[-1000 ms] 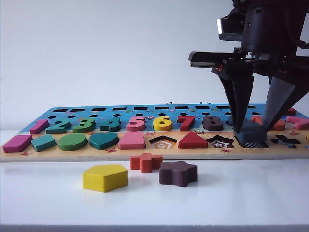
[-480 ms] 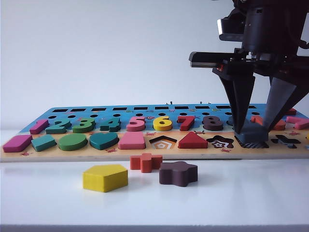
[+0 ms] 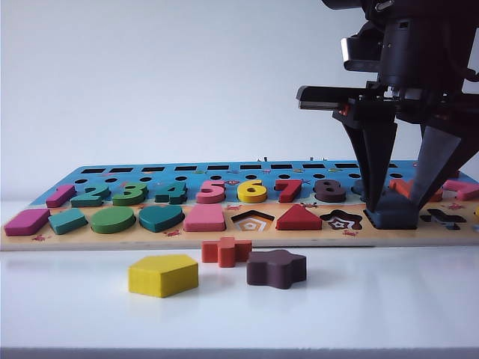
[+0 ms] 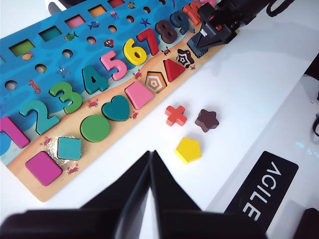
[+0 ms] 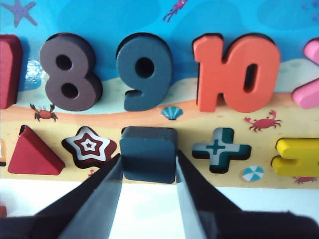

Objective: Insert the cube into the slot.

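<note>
A plain pale wall stands behind a smooth white table (image 3: 374,299). On the table lies a long wooden puzzle board (image 3: 150,238) with a blue and sandy picture, coloured number blocks and shape blocks.

The right gripper (image 5: 148,167) is at the right end of the board, pointing down at its near row. Its two black fingers (image 5: 97,191) press on the two sides of the flat dark navy-blue square wooden block (image 5: 148,153), so the claw holds the cube between them. The cube sits low on the board, over the square slot (image 5: 124,131), between the star-shaped hole (image 5: 89,146) on its left and the cross-shaped hole (image 5: 217,148) on its right. Just past it, on the far side, stands the dark blue number nine block (image 5: 144,69). I cannot tell if the cube is all the way down in the slot.

The left gripper (image 4: 151,186) hangs above the bare table near the left end of the board, well apart from the cube. Its black fingers touch at the tips, with nothing in them.

On the table in front of the board lie a yellow five-sided block (image 3: 162,274), a small red cross block (image 3: 225,251) and a dark maroon flower-shaped block (image 3: 276,268).
</note>
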